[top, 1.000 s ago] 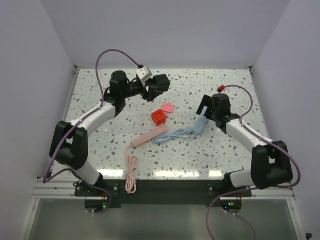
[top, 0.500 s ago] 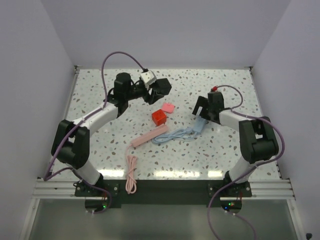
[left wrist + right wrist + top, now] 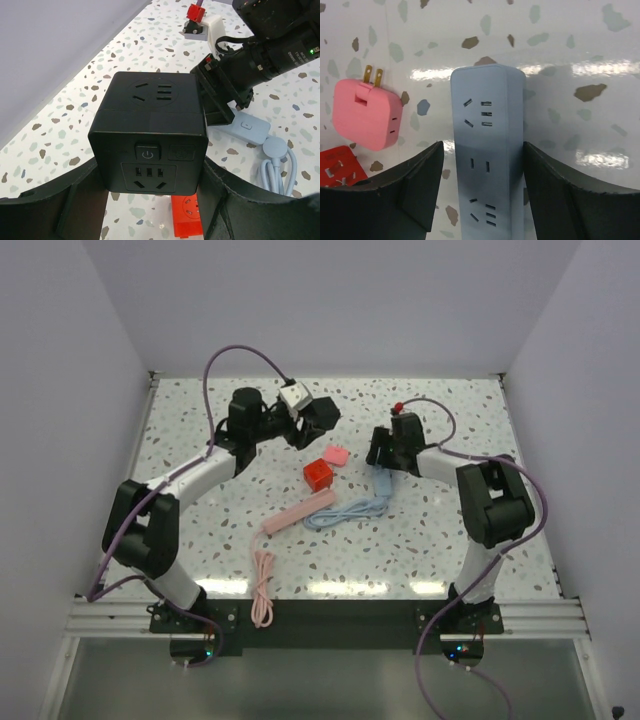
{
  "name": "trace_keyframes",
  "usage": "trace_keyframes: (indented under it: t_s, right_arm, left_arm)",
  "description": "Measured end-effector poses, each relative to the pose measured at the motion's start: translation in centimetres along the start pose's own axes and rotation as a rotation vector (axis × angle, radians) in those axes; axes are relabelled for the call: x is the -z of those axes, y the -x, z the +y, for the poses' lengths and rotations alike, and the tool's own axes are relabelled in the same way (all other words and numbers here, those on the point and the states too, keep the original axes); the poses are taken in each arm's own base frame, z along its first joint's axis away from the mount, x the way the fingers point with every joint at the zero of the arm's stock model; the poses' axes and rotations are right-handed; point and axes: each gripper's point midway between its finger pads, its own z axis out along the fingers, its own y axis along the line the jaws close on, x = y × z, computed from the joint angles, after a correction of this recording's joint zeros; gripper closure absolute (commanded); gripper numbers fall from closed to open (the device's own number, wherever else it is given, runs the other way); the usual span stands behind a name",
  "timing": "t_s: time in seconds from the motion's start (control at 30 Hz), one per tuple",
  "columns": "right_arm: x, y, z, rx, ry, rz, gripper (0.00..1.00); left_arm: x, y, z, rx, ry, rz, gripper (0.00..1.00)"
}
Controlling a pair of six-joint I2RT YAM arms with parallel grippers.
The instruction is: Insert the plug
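My left gripper [image 3: 312, 420] is shut on a black cube socket [image 3: 322, 412] and holds it above the table's far side. In the left wrist view the cube [image 3: 150, 125] sits between my fingers [image 3: 75, 200] with its outlets facing the camera. My right gripper [image 3: 384, 452] is open and low over a light blue power strip [image 3: 383, 483]. In the right wrist view the strip [image 3: 487, 150] lies between the fingers [image 3: 415, 185], with a gap on the left. A pink adapter plug [image 3: 367, 117] with two brass prongs lies on the table left of the strip and also shows in the top view [image 3: 336, 455].
A red cube socket [image 3: 318, 474] sits near the centre. A pink power strip [image 3: 298, 512] with its coiled pink cable [image 3: 262, 585] lies toward the front. The blue strip's cable [image 3: 345, 512] is bunched in the middle. White walls enclose the table [image 3: 455, 545].
My right gripper has swung left and farther back, and the blue strip has shifted left with it. My left gripper stayed almost in place with the black cube.
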Motion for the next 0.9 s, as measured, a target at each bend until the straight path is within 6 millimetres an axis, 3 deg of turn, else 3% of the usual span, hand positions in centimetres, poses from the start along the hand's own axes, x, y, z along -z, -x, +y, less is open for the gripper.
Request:
trace_keyframes:
  t_s: [0.2,0.3,0.33,0.43,0.6,0.7,0.9]
  right_arm:
    - [-0.6,-1.3,3.6,0.097,0.038,0.021,0.35]
    - [-0.6,-1.8,4.3,0.113,0.05,0.028,0.26]
    - [-0.5,-1.8,4.5,0.115,0.053,0.029,0.17]
    - [-0.4,-1.7,4.9,0.12,0.065,0.035,0.07]
    - [0.4,-1.6,4.0,0.134,0.044,0.056,0.01]
    - [1.7,-0.3,2.5,0.138,0.004,0.036,0.01]
    - [7.2,5.7,-0.6,0.064,-0.032,-0.145,0.01]
  left_arm:
    - [0.3,-0.6,-0.1,0.006,0.011,0.022,1.0]
    - [0.3,-0.9,0.0,0.0,0.027,0.038,1.0]
    - [0.2,-1.1,0.0,-0.003,0.037,0.049,1.0]
    - [-0.6,-2.0,-0.2,-0.015,0.072,0.106,1.0]
    - [-2.8,-3.2,-0.8,-0.039,0.085,0.179,1.0]
    - [-3.3,-3.5,-0.4,-0.046,0.082,0.227,1.0]
    - [-4.7,-1.4,1.3,-0.101,0.07,0.289,1.0]
